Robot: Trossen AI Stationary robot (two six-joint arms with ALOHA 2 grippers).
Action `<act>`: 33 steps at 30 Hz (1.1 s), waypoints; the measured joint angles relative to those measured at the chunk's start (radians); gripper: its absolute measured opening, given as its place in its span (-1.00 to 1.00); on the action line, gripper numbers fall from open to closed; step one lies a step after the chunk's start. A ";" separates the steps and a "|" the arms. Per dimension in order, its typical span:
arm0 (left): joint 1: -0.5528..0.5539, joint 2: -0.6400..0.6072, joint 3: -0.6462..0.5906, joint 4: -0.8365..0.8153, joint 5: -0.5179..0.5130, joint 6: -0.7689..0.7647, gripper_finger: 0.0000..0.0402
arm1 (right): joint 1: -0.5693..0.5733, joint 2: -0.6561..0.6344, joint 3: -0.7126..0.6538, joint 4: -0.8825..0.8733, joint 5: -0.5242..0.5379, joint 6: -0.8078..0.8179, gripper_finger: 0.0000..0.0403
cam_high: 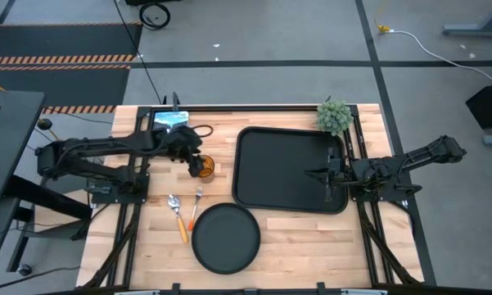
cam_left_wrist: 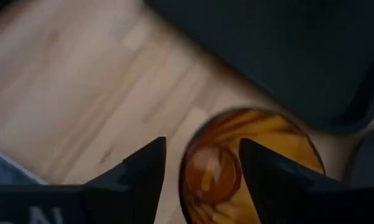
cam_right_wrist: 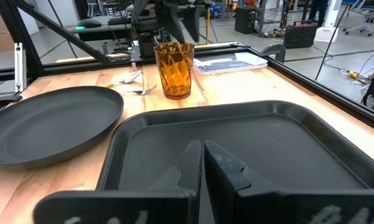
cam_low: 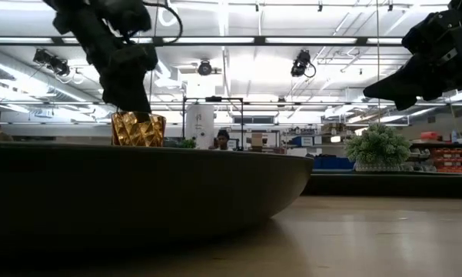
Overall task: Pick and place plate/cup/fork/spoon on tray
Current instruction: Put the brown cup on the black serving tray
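The amber cup (cam_high: 203,169) stands upright on its base on the wooden table, left of the black tray (cam_high: 291,168). My left gripper (cam_high: 195,160) is open right above it. In the left wrist view one finger (cam_left_wrist: 271,171) is over the cup's inside (cam_left_wrist: 249,149) and the other (cam_left_wrist: 143,168) is outside the rim. The round black plate (cam_high: 225,238) lies flat near the front edge. The spoon (cam_high: 177,211) and the fork (cam_high: 196,205) lie side by side left of it. My right gripper (cam_right_wrist: 202,155) is shut and empty above the tray's right part (cam_right_wrist: 249,143).
A small potted plant (cam_high: 334,115) stands at the tray's far right corner. A flat printed sheet (cam_high: 170,119) lies at the far edge behind the cup. Bare wood shows right of the plate, near the front edge.
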 joint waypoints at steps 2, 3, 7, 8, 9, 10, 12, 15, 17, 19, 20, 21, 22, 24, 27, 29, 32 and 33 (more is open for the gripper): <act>0.003 0.032 0.027 -0.047 0.008 0.025 0.07 | 0.000 0.000 0.000 0.000 0.000 0.000 -0.87; 0.003 0.048 0.038 -0.067 0.008 0.035 0.07 | 0.000 0.000 0.000 0.000 0.000 0.000 -0.87; 0.003 0.102 0.078 -0.108 0.008 0.056 0.07 | 0.000 0.000 0.000 0.000 0.000 0.000 -0.87; 0.003 0.115 0.084 -0.117 0.008 0.058 0.06 | 0.000 0.000 0.000 0.000 0.000 0.000 -0.87; 0.003 0.128 0.090 -0.122 0.008 0.059 0.05 | 0.000 0.000 0.000 0.000 0.000 0.000 -0.87; 0.003 0.140 0.096 -0.126 0.009 0.065 0.03 | 0.000 0.000 0.000 0.000 0.000 0.000 -0.87; 0.003 0.162 0.109 -0.137 0.009 0.076 -0.03 | 0.000 0.000 0.000 0.001 0.000 0.000 -0.87; 0.003 0.193 0.124 -0.153 0.008 0.079 -0.15 | 0.000 0.000 0.000 0.003 0.000 0.000 -0.87; 0.003 0.205 0.126 -0.152 0.009 0.091 -0.25 | 0.000 0.000 0.000 0.003 0.000 0.000 -0.87; 0.003 0.216 0.127 -0.153 0.009 0.102 -0.36 | 0.000 0.000 0.000 0.003 0.000 0.000 -0.87; 0.003 0.219 0.127 -0.154 0.008 0.103 -0.42 | 0.000 0.000 0.000 0.003 0.000 0.000 -0.87; 0.003 0.219 0.127 -0.156 0.008 0.103 -0.48 | 0.000 0.000 0.000 0.005 0.000 0.000 -0.87; 0.003 0.219 0.127 -0.153 0.008 0.103 -0.53 | 0.000 0.000 0.000 0.006 0.000 0.000 -0.87; 0.003 0.219 0.127 -0.147 0.008 0.103 -0.65 | 0.000 0.000 0.000 0.006 0.000 0.000 -0.87; 0.003 0.217 0.127 -0.147 0.008 0.103 -0.80 | 0.000 0.000 0.000 0.006 0.000 0.000 -0.87; 0.003 0.216 0.127 -0.144 0.010 0.102 -0.88 | 0.000 0.000 0.000 0.007 0.000 0.000 -0.87; 0.003 0.216 0.127 -0.137 0.010 0.101 -0.92 | 0.000 0.000 0.000 0.007 0.000 0.000 -0.87; 0.003 0.216 0.127 -0.130 0.009 0.095 -0.92 | 0.000 0.000 0.000 0.007 0.000 0.000 -0.87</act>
